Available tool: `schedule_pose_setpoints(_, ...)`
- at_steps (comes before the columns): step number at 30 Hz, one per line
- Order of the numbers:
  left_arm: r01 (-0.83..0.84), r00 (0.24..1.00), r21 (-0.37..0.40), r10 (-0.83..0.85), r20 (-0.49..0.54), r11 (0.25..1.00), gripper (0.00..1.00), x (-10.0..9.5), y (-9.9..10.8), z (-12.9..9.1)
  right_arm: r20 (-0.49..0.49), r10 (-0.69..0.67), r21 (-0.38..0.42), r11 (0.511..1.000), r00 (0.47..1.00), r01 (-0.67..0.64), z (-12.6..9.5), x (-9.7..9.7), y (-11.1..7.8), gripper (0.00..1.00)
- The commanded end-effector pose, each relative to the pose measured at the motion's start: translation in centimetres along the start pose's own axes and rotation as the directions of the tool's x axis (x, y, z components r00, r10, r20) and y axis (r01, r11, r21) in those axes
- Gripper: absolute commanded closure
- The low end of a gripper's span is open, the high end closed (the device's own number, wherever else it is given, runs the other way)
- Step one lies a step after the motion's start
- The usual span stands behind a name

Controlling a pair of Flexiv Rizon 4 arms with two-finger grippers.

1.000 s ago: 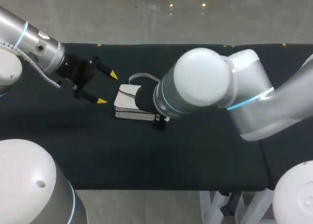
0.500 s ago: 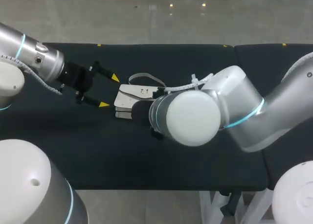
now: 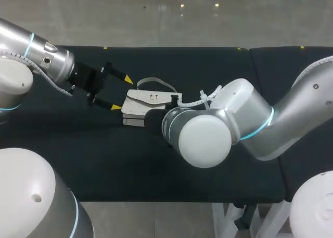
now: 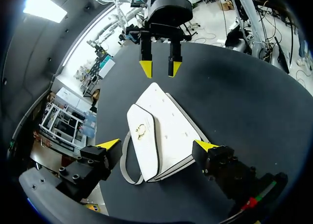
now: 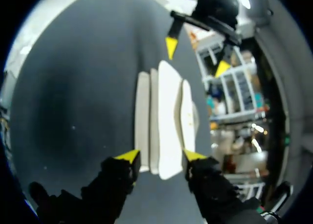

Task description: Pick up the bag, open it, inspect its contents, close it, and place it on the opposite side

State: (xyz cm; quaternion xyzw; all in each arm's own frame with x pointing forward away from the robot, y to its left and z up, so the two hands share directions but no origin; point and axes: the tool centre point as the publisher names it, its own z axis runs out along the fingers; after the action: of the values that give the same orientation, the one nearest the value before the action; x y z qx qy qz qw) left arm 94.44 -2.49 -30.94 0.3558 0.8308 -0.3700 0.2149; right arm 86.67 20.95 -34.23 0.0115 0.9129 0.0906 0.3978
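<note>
right gripper: fingers apart at near end of white bag | left gripper: spread, beyond its far end

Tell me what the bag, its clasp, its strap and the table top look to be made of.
Bag: smooth white leather or a faux kind, going by its even, stiff panels. Clasp: gold-toned metal, by its colour and glint. Strap: a flat pale band, perhaps the same material; the look leaves it open. Table top: matt black cover, fabric or foam-like, with no sharp reflections.

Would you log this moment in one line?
bag flat on table | left gripper open at one end | right gripper open opposite
</note>
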Motion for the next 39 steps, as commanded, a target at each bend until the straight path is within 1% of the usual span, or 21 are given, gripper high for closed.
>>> schedule_pose_setpoints(1,0.000,1.000,0.008,0.000,-0.007,1.000,0.00,-0.5,0.4,0.5,0.023,-0.009,-0.030,0.999,1.000,0.010,0.8,0.3,-0.6,0.53)
schedule_pose_setpoints(6,-0.008,1.000,0.013,0.008,-0.018,1.000,0.00,-0.8,0.3,1.0,0.015,-0.006,-0.022,1.000,1.000,0.007,1.5,0.4,-1.2,0.54)
schedule_pose_setpoints(10,-0.009,1.000,0.014,0.009,-0.025,1.000,0.00,-0.9,0.3,1.4,0.018,-0.015,0.006,1.000,1.000,0.015,2.1,0.4,-1.4,0.54)
schedule_pose_setpoints(19,-0.012,1.000,0.020,0.012,-0.029,1.000,0.00,-1.1,0.3,1.8,0.031,-0.020,0.019,1.000,0.999,0.020,3.5,-0.1,-2.0,0.64)
schedule_pose_setpoints(24,-0.011,0.999,0.021,0.012,-0.031,1.000,0.00,-1.1,0.4,2.1,0.026,-0.020,0.021,1.000,0.999,0.019,4.2,-0.1,-2.1,0.65)
schedule_pose_setpoints(26,-0.011,0.999,0.022,0.011,-0.033,1.000,0.00,-1.1,0.5,2.2,0.024,-0.019,0.020,1.000,1.000,0.018,4.3,0.0,-2.1,0.68)
schedule_pose_setpoints(29,-0.011,0.999,0.021,0.012,-0.036,1.000,0.00,-1.1,0.5,2.3,0.023,-0.016,0.022,1.000,1.000,0.015,4.5,0.0,-2.1,0.72)
schedule_pose_setpoints(31,-0.012,0.999,0.020,0.013,-0.036,1.000,0.00,-1.1,0.5,2.3,0.025,-0.013,0.023,1.000,1.000,0.012,4.6,0.0,-2.2,0.77)
schedule_pose_setpoints(32,-0.012,0.999,0.020,0.013,-0.036,1.000,0.00,-1.1,0.5,2.4,0.026,-0.012,0.024,1.000,1.000,0.011,4.6,0.0,-2.2,0.82)
schedule_pose_setpoints(33,-0.013,0.999,0.020,0.014,-0.036,1.000,0.00,-1.1,0.5,2.4,0.027,-0.011,0.024,1.000,1.000,0.010,4.6,-0.1,-2.2,0.92)
schedule_pose_setpoints(34,-0.014,0.999,0.019,0.015,-0.035,1.000,0.00,-1.1,0.5,2.4,0.028,-0.010,0.025,1.000,1.000,0.009,4.6,-0.1,-2.2,1.00)
schedule_pose_setpoints(39,-0.029,0.999,0.018,0.029,-0.022,0.999,0.00,-0.9,0.3,2.5,0.036,-0.009,0.025,1.000,0.999,0.008,4.6,0.1,-2.1,1.00)
